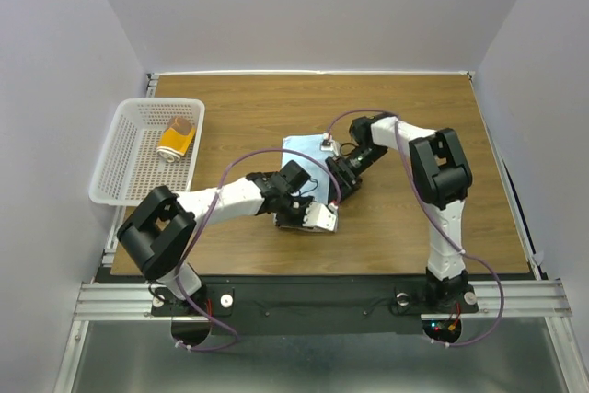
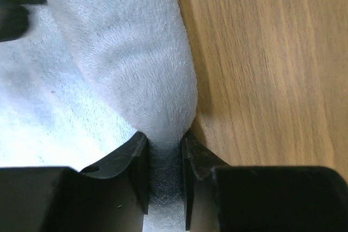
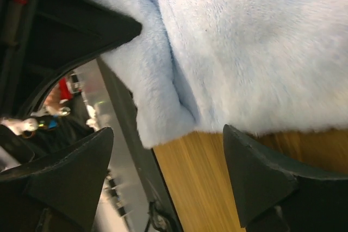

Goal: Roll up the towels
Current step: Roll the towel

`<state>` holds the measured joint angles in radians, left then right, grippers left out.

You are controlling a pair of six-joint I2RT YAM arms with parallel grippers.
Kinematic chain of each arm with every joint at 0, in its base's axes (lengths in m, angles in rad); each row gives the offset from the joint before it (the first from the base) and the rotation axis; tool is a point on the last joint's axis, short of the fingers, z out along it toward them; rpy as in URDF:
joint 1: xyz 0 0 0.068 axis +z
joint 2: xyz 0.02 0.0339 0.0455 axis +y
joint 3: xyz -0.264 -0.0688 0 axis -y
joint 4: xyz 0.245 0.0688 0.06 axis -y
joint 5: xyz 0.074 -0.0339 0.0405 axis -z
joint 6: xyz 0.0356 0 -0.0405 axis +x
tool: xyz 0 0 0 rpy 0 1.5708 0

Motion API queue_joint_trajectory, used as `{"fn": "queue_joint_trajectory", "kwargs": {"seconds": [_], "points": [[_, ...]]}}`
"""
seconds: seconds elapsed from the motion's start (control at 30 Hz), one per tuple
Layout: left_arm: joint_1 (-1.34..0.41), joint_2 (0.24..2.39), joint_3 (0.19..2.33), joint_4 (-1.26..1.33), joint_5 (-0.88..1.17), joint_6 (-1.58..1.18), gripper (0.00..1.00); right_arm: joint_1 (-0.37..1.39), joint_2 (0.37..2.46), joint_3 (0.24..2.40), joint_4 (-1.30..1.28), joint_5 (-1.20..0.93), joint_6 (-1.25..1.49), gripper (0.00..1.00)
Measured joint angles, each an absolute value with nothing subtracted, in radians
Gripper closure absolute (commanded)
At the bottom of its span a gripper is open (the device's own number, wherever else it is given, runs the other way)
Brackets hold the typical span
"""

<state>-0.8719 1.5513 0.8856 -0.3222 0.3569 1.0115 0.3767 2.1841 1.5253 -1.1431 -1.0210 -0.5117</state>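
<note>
The light blue towel lies at the table's middle. My left gripper is at the towel's near end, shut on a rolled-up fold of the towel, with the fold pinched between its jaws. My right gripper is open at the towel's right edge. In the right wrist view the towel edge sits just beyond the open gripper, which holds nothing. The mustard-yellow towel lies rolled in the basket.
The white perforated basket stands at the table's left edge. Bare wood table lies to the right and far side of the towel. White walls enclose the table on three sides.
</note>
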Motion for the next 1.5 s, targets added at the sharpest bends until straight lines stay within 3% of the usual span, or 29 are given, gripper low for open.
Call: {"fn": "queue_joint_trajectory", "kwargs": {"seconds": [0.13, 0.3, 0.57, 0.9, 1.3, 1.37, 1.4, 1.43, 1.5], "points": [[-0.818, 1.635, 0.992, -0.433, 0.449, 1.016, 0.92, 0.314, 2.068, 1.529, -1.125, -0.983, -0.499, 0.00], [-0.732, 1.752, 1.122, -0.575, 0.591, 1.029, 0.89, 0.232, 1.800, 1.495, -1.037, -0.904, -0.490, 0.00], [-0.607, 1.995, 1.369, -0.846, 0.811, 1.055, 0.86, 0.256, 1.435, 1.332, -0.927, -0.833, -0.493, 0.03], [-0.525, 2.248, 1.638, -1.146, 0.962, 1.052, 0.83, 0.579, 1.417, 1.181, -0.755, -0.536, -0.444, 0.11], [-0.514, 2.325, 1.723, -1.238, 0.983, 1.033, 0.75, 0.856, 1.602, 1.047, -0.436, -0.195, -0.453, 0.15], [-0.511, 2.328, 1.724, -1.240, 0.988, 1.031, 0.73, 0.880, 1.629, 1.016, -0.392, -0.158, -0.458, 0.25], [-0.510, 2.329, 1.724, -1.240, 0.990, 1.031, 0.72, 0.888, 1.642, 1.000, -0.365, -0.134, -0.463, 0.35], [-0.509, 2.331, 1.724, -1.240, 0.993, 1.030, 0.71, 0.893, 1.651, 0.992, -0.353, -0.125, -0.468, 0.56], [-0.506, 2.333, 1.724, -1.242, 0.997, 1.029, 0.65, 0.898, 1.660, 0.979, -0.316, -0.088, -0.471, 0.73]]}}
